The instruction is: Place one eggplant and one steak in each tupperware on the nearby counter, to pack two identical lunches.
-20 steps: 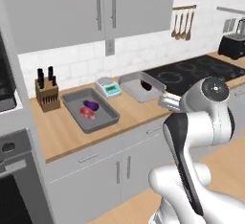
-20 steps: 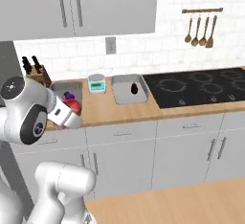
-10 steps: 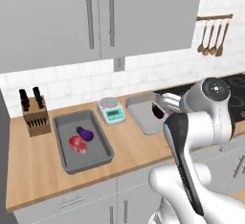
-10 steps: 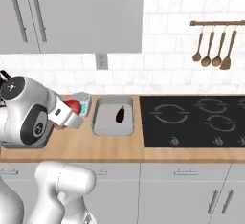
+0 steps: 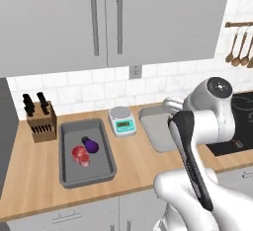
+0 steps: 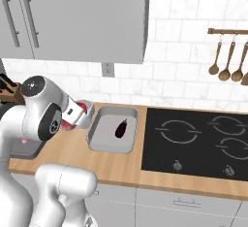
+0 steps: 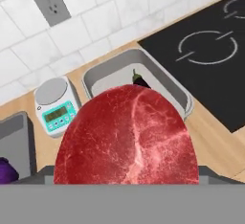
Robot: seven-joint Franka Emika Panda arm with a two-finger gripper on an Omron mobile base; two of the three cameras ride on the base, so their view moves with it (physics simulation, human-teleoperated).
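My gripper (image 6: 82,112) is shut on a red marbled steak (image 7: 127,137), held in the air just left of the right grey tupperware (image 6: 112,130). That tupperware holds one dark eggplant (image 6: 121,127), whose tip peeks out behind the steak in the hand view (image 7: 140,80). On the wooden counter (image 5: 138,168) to the left lies the other tupperware (image 5: 85,152), with a purple eggplant (image 5: 91,145) and a second steak (image 5: 80,156) inside. My fingertips show on either side of the held steak in the hand view.
A small kitchen scale (image 5: 122,121) stands between the two tupperwares, near the wall. A knife block (image 5: 40,119) is at the far left. The black stovetop (image 6: 203,143) lies right of the right tupperware, with wooden spoons (image 6: 225,61) hanging above it.
The base has driven, so both base views have shifted and the counter now appears closer and more head-on. The steak has stayed in my gripper throughout.
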